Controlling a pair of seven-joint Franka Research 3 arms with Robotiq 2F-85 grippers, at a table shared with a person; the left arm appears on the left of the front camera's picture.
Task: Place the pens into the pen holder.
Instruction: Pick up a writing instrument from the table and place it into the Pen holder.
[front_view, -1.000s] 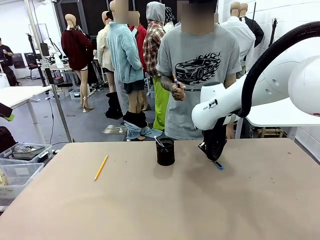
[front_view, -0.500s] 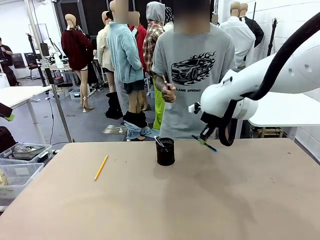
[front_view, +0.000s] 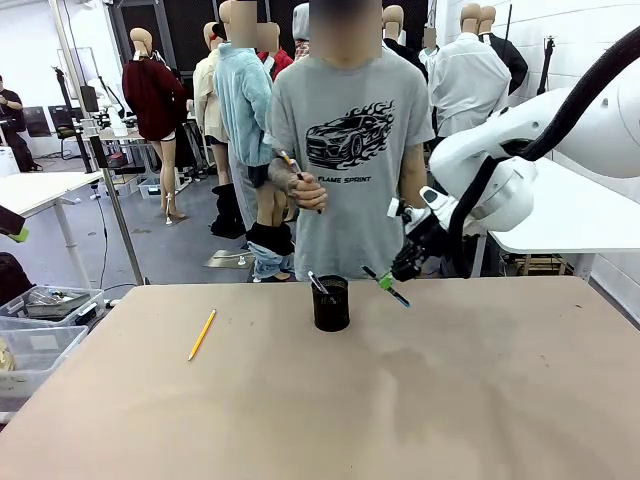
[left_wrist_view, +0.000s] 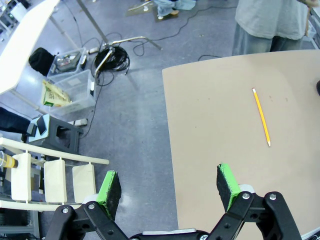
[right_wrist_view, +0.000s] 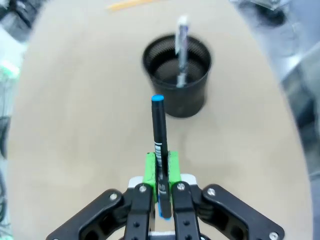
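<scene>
Right gripper (front_view: 385, 281), clamped on the blue-tipped dark pen (right_wrist_view: 159, 135), has lifted it off the table (front_view: 500, 400) and swung left, now just beside the pen holder (front_view: 331, 305), so insertion looks next; yellow pencil (front_view: 201, 335) lies untouched, left gripper (left_wrist_view: 170, 182) jaws apart, empty

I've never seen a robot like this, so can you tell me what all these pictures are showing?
It's a robot with two white arms at a table. One picture looks from between the arms at a person across the table. The other two come from cameras on each wrist. The right tool pinches a dark pen above the table, near the black cup, which has a silvery pen in it. The left tool is open and empty. A yellow pencil lies on the table.
</scene>
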